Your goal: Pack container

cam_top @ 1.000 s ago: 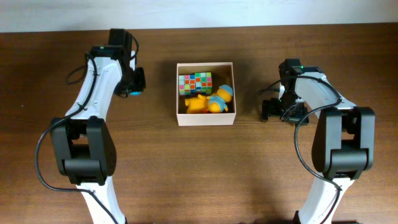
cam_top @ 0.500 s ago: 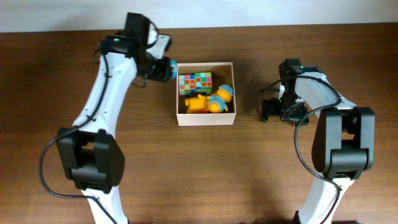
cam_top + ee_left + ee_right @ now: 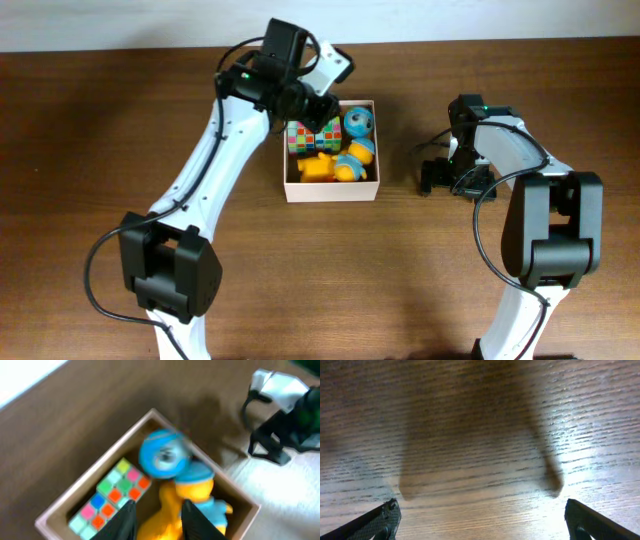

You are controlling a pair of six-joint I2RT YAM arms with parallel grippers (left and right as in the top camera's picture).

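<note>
The left gripper (image 3: 157, 517), swung in from the left, hangs parted and empty over the square white-walled cardboard container (image 3: 330, 191) at mid-table, a round blue toy (image 3: 358, 121) newly dropped inside, one more piece packed, while the right gripper (image 3: 480, 510) idles agape.

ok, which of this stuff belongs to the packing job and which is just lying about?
Job: container holding colour cube, yellow toy, blue-capped toy, blue ball; left gripper above it.
Idle: right gripper, open over the table.
</note>
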